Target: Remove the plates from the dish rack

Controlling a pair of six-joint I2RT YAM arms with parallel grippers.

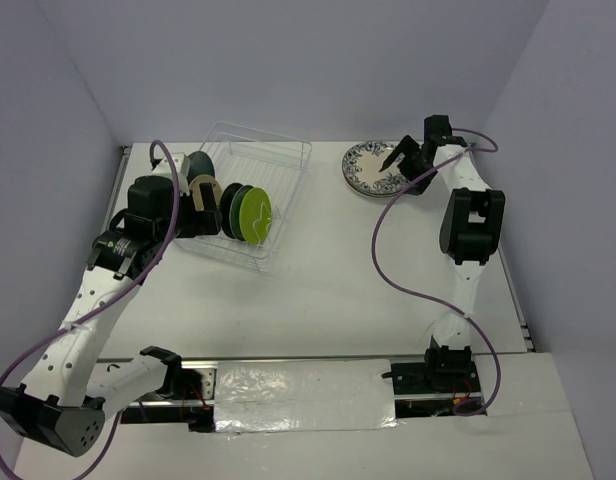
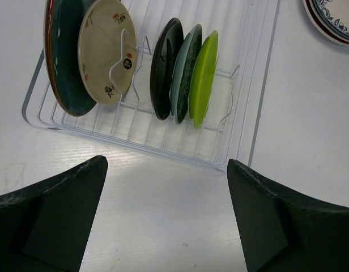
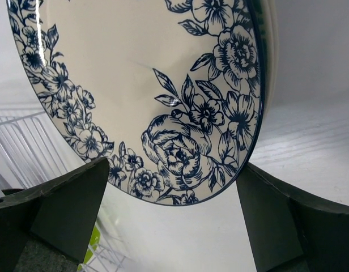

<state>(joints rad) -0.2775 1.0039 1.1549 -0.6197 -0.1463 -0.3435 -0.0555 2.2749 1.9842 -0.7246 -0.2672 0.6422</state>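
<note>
The dish rack [image 1: 278,160] stands at the back left and holds several upright plates: a large teal red-rimmed plate [image 2: 62,62], a small tan plate [image 2: 105,50], a dark plate [image 2: 165,68], a teal glazed plate [image 2: 186,73] and a lime green plate [image 2: 204,76]. My left gripper [image 1: 206,218] is open and empty, over bare table just outside the rack's side rail [image 2: 135,144]. The white-blue floral plate [image 1: 370,168] lies flat on the table, on top of another plate. My right gripper [image 1: 398,160] is open beside its rim [image 3: 180,195], not touching it.
The red rim of the plate under the floral one shows in the left wrist view [image 2: 317,22]. The rack's wires [image 3: 21,141] and the lime green plate [image 3: 94,241] show left of the right gripper. Grey walls close in the table at the back and sides.
</note>
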